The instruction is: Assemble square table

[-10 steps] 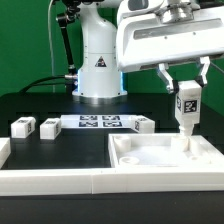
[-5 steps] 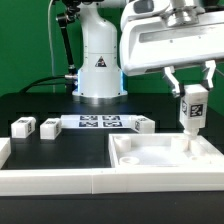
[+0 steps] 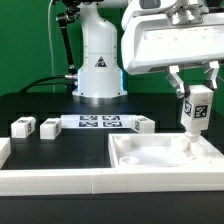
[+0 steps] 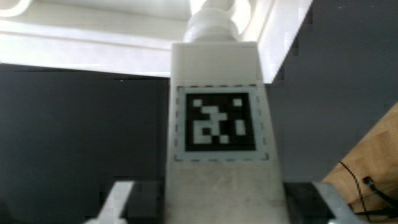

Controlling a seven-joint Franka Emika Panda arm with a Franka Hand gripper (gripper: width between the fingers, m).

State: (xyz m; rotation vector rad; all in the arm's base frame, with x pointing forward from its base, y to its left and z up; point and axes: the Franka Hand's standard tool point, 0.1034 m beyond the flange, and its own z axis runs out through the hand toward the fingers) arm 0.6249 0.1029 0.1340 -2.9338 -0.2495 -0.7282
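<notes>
Holding leg (image 3: 194,108) over tabletop (image 3: 150,163), loose legs (image 3: 22,127) beside marker board (image 3: 100,123)

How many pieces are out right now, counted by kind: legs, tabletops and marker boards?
Loose legs: 3
Held leg, in the gripper: 1
Tabletop: 1
Marker board: 1
Total: 6

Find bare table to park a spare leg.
Free: black table between the marker board with its flanking legs and the border wall, exterior view's left of the tabletop. Crowded: tabletop's far corner on that view's right, where the gripper holds a leg.
</notes>
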